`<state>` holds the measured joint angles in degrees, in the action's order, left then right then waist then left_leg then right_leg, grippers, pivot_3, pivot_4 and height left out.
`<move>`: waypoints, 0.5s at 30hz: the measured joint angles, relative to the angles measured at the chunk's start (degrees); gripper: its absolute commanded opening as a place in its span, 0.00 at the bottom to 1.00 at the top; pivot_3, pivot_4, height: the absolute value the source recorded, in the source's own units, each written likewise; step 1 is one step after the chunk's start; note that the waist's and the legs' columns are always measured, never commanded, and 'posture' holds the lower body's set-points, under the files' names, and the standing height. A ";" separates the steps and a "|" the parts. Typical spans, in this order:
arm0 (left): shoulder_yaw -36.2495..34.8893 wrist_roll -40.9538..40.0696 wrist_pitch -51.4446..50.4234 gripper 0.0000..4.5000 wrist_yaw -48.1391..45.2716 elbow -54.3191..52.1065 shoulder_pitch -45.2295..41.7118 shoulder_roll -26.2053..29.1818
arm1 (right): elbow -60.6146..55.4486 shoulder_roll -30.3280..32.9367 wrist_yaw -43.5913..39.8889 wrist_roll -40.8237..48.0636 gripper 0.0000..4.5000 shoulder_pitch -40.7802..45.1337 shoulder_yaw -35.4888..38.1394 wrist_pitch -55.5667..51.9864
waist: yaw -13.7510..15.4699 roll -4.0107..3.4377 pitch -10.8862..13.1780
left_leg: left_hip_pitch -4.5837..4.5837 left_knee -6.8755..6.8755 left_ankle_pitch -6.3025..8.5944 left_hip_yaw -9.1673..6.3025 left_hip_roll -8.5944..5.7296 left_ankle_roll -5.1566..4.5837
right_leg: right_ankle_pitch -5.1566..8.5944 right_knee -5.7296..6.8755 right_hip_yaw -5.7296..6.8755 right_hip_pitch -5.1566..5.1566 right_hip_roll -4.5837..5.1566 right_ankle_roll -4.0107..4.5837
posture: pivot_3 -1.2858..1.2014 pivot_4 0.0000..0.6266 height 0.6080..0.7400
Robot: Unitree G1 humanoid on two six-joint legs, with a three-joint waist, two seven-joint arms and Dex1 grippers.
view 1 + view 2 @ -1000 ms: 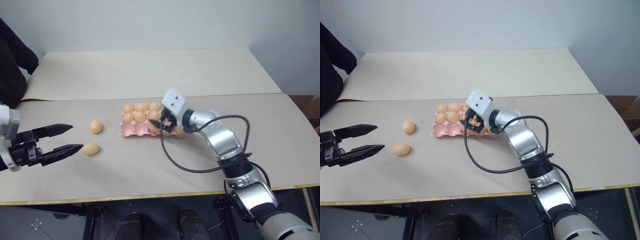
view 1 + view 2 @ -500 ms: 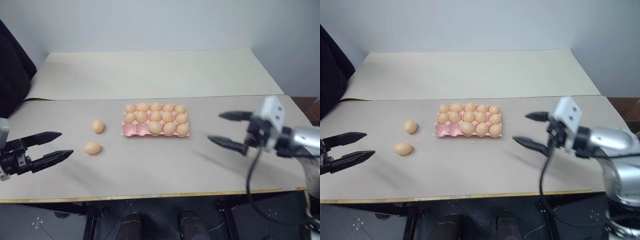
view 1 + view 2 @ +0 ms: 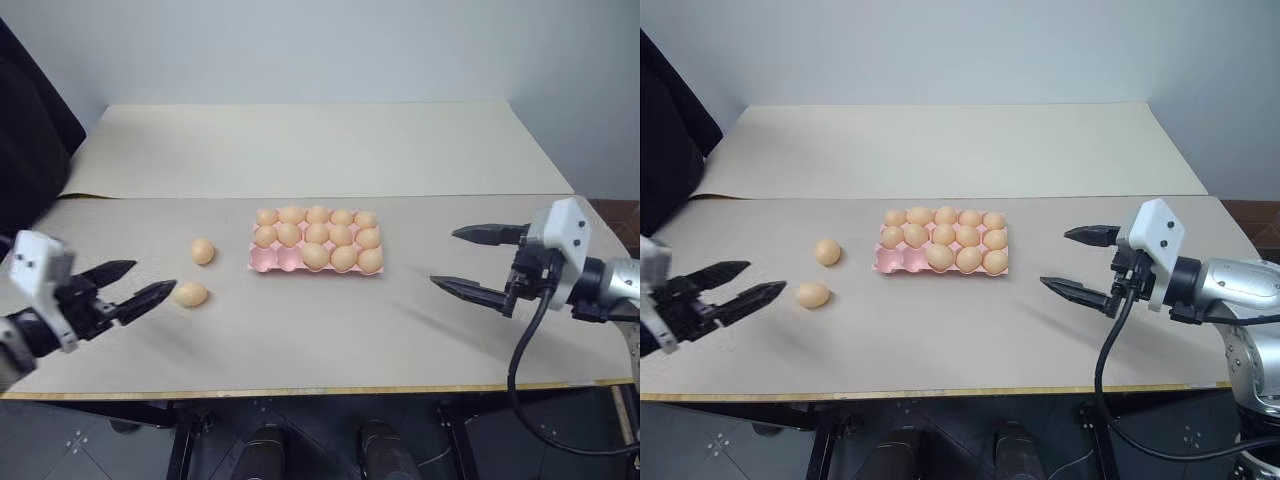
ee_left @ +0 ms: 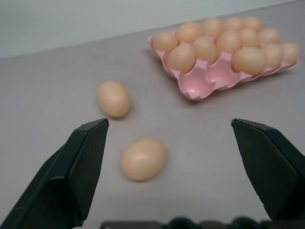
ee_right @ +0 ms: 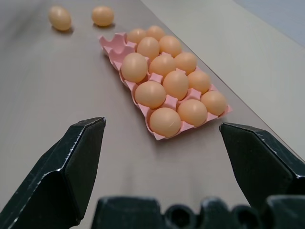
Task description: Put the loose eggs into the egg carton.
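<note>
The pink egg carton [image 3: 270, 261] lies mid-table with several eggs in it; two cups at its front left corner [image 4: 209, 78] are bare. Two loose eggs rest on the table left of it: one farther back [image 3: 202, 251], one nearer [image 3: 190, 293]. My left gripper [image 3: 150, 278] is open, its tips just left of the nearer egg [image 4: 144, 159] and apart from it. My right gripper [image 3: 444, 257] stands open above the table, well to the right of the carton [image 5: 112, 45], with nothing between its fingers.
A second cream table [image 3: 300, 145] adjoins at the back. A person in dark clothing [image 3: 25, 130] is at the far left edge. The table's front edge [image 3: 320, 390] runs close below both grippers.
My right gripper has pulled away from the carton to the right, leaving an egg in the front row. My left gripper has dipped and edged closer to the nearer loose egg.
</note>
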<state>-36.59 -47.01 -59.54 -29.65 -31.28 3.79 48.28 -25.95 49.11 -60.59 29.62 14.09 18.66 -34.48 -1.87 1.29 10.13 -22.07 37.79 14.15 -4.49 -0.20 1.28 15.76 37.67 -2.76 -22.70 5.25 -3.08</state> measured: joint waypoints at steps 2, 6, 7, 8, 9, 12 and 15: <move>2.65 0.75 -2.98 1.00 4.54 -0.05 -2.44 -0.70 | 0.19 0.24 0.41 0.60 1.00 0.90 -0.10 0.00 | -0.06 0.00 0.00 | 0.09 0.00 0.00 0.01 0.00 0.00 | 0.00 0.02 -0.02 0.06 -0.02 0.00 | 0.52 0.24 1.00; 8.37 2.90 -7.41 1.00 10.40 2.09 -6.24 -2.52 | 0.38 0.48 1.54 0.95 1.00 1.56 -0.54 0.00 | -0.18 0.00 0.00 | 0.06 -0.01 0.00 0.01 -0.02 0.00 | 0.00 -0.02 -0.01 0.05 -0.02 0.00 | 0.52 0.24 1.00; 9.67 3.26 -8.05 1.00 11.40 2.71 -7.08 -3.39 | 0.37 0.49 1.77 1.00 1.00 1.68 -0.83 0.00 | -0.14 0.00 0.00 | 0.02 0.00 0.00 0.01 -0.02 0.00 | 0.00 -0.02 0.00 0.03 -0.02 0.00 | 0.52 0.24 1.00; 11.52 4.03 -8.48 1.00 12.34 3.71 -8.34 -4.13 | 0.37 0.49 2.04 1.04 1.00 1.67 -0.98 0.00 | -0.09 0.01 -0.01 | 0.02 0.00 0.00 0.01 -0.02 0.00 | 0.00 -0.02 0.00 0.03 -0.01 0.00 | 0.52 0.24 1.00; 13.44 4.85 -8.58 1.00 13.06 4.94 -9.56 -4.68 | 0.28 0.49 2.22 1.10 1.00 1.67 -1.17 0.00 | 0.00 0.01 -0.01 | 0.02 0.01 0.00 0.01 -0.03 0.00 | 0.00 -0.02 0.00 0.03 -0.01 0.00 | 0.52 0.24 1.00; 17.38 7.14 -8.59 1.00 13.66 8.50 -12.00 -4.96 | -0.04 0.48 2.97 1.72 1.00 1.28 -1.36 -0.01 | 0.32 0.01 -0.01 | 0.00 0.01 0.00 0.01 -0.04 0.00 | 0.00 -0.02 0.00 0.01 0.00 0.00 | 0.52 0.24 1.00; 20.40 9.64 -6.53 0.96 13.09 12.60 -14.54 -5.49 | -0.89 0.48 4.00 3.07 1.00 0.67 -1.24 -0.14 | 0.48 0.01 -0.01 | -0.01 0.01 0.00 0.01 -0.04 0.00 | 0.00 -0.02 0.00 -0.01 -0.01 0.00 | 0.52 0.24 1.00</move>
<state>-16.19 -37.37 -66.08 -16.56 -18.67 -10.75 42.80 -26.84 49.59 -56.59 32.69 14.76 17.42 -34.61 -1.39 1.29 10.12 -22.07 37.80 14.15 -4.48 -0.24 1.28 15.76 37.65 -2.76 -22.70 5.24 -3.08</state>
